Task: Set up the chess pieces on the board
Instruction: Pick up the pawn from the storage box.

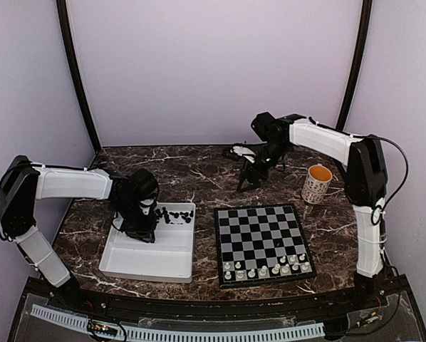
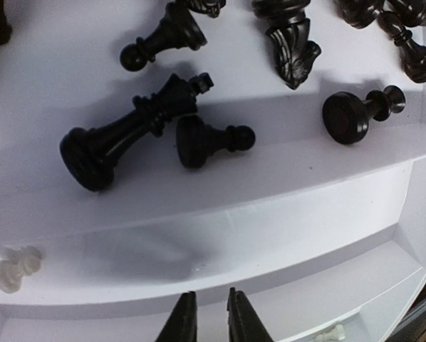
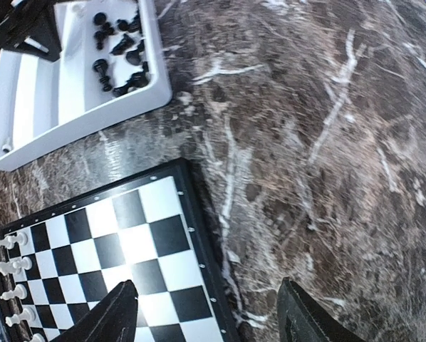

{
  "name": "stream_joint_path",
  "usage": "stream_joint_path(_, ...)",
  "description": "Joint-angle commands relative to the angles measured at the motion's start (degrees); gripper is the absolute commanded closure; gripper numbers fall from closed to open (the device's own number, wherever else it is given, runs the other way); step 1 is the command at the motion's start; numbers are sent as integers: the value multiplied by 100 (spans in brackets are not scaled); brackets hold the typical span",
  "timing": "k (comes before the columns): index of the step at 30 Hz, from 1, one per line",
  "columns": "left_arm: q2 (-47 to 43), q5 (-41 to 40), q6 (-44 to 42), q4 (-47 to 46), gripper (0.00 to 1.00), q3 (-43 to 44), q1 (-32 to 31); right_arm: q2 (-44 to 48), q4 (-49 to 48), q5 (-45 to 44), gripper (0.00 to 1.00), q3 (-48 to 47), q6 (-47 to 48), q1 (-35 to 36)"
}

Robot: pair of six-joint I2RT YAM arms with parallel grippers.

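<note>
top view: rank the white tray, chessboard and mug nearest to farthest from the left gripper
1. white tray, on the left, right under the left gripper
2. board, centre-right
3. mug, far right, towards the back

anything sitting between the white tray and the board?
No, just a bare strip of marble tabletop separates the white tray from the board. Clearest in the top view; the right wrist view shows the same gap.
</note>
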State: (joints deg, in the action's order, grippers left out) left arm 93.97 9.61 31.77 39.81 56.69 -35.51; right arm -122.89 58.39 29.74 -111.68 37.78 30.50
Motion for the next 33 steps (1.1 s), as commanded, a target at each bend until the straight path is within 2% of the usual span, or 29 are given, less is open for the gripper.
stream_joint_path(1, -327, -1197, 55, 155, 74, -148, 27, 436, -334, 215, 32, 402, 677, 426)
stream_joint_path(5, -553, -1979, -95, 89, 69, -401, 125, 368, -589, 152, 33, 437, 666, 648)
stream_joint_path(11, -779, -2143, -841, -45, 61, -397, 270, 404, -221, 529, 36, 277, 801, 915)
stream_joint_path(19, -249, -2019, -1950, -176, 57, -18, 458, 555, -412, 947, 37, 522, 493, 1007)
stream_joint_path(25, -69, -2149, -2226, -38, 55, -27, 481, 809, -662, 1010, 37, 956, 375, 1069)
stream_joint_path(33, -41, -2056, -2043, 194, 55, -48, 536, 898, -769, 1163, 39, 1194, 335, 1111)
